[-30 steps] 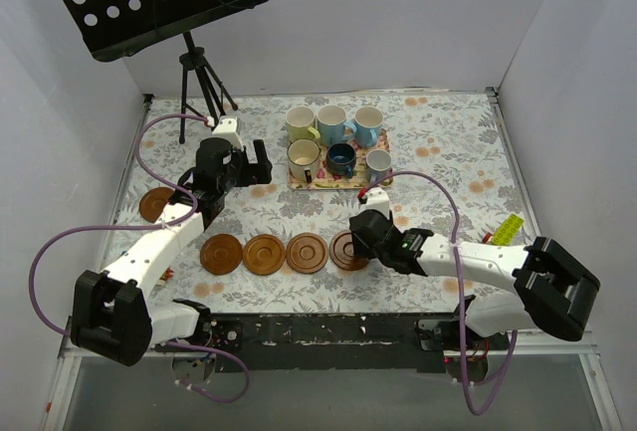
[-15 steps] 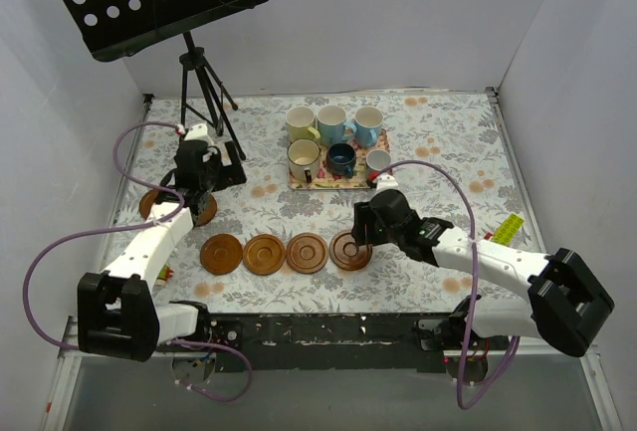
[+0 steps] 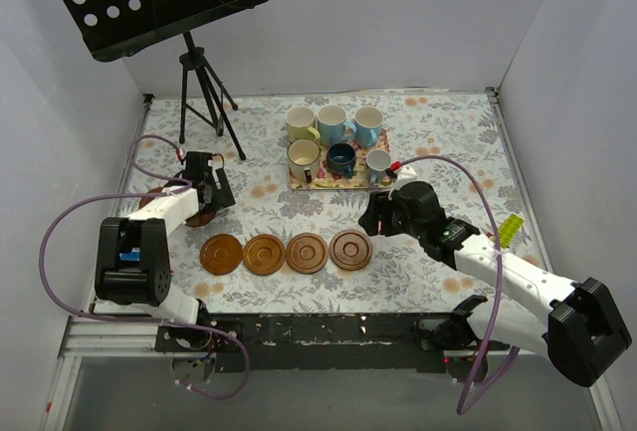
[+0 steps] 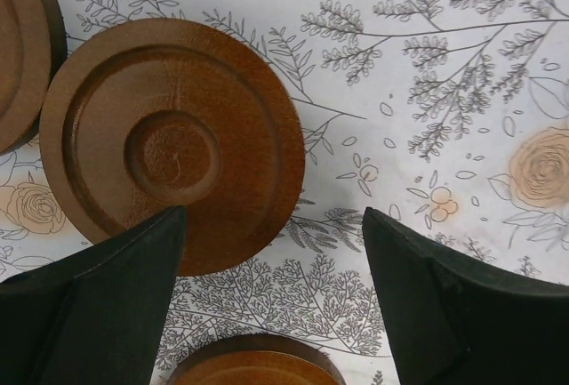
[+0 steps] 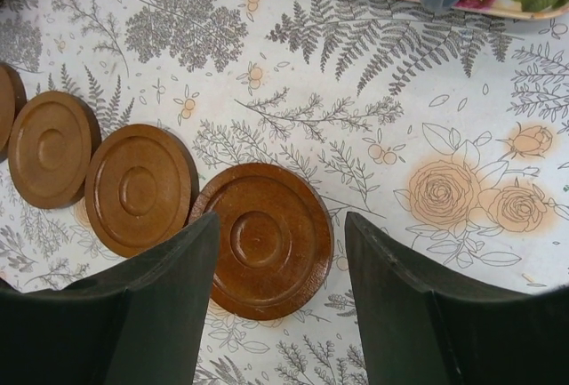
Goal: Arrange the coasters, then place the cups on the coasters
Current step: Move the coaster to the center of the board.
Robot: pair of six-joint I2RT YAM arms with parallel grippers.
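Right pincer [image 5: 280, 218] has left the end coaster [image 5: 267, 241], wide and empty; left pincer [image 4: 274, 216] wide too.

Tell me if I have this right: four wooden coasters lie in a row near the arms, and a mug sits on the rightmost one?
Not quite. The four coasters do lie in a row, but the rightmost coaster is bare. All six mugs stand on the floral tray farther back, as the top view shows.
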